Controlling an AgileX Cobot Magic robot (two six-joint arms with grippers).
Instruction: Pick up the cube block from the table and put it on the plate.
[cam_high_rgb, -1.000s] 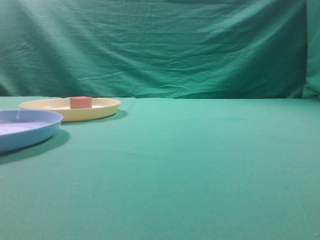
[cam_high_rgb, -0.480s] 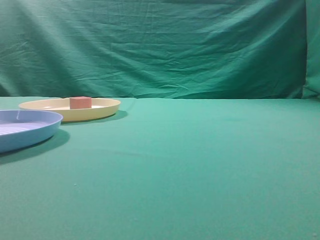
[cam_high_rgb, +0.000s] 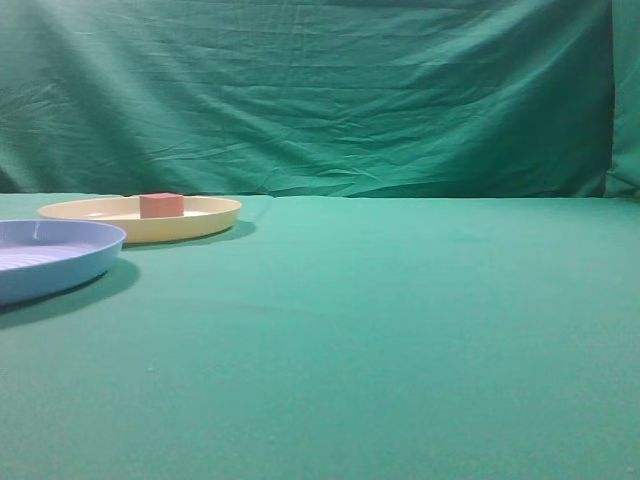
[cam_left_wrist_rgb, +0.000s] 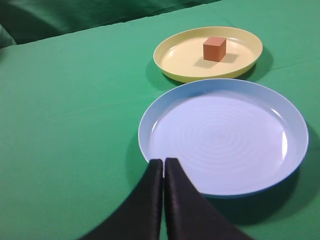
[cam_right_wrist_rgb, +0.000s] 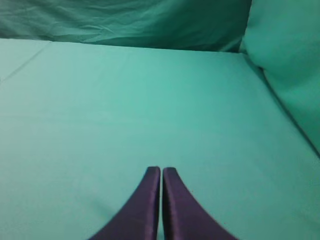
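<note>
Nothing on the table moved since earlier frames; cube block (cam_left_wrist_rgb: 214, 48) rests on plate (cam_left_wrist_rgb: 176, 73) (task apparently complete); left gripper (cam_left_wrist_rgb: 163, 163) and right gripper (cam_right_wrist_rgb: 161, 171) both closed, empty.

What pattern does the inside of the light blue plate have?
Concentric raised rings across the light blue plate, seen best in the left wrist view.

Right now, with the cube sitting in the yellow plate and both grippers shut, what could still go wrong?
Little, but the left gripper hangs over the near rim of the blue plate; dropping or swinging could nudge it into the yellow plate, which lies close behind, and jolt the cube block. The right gripper has only green table ahead, so little risk there.
</note>
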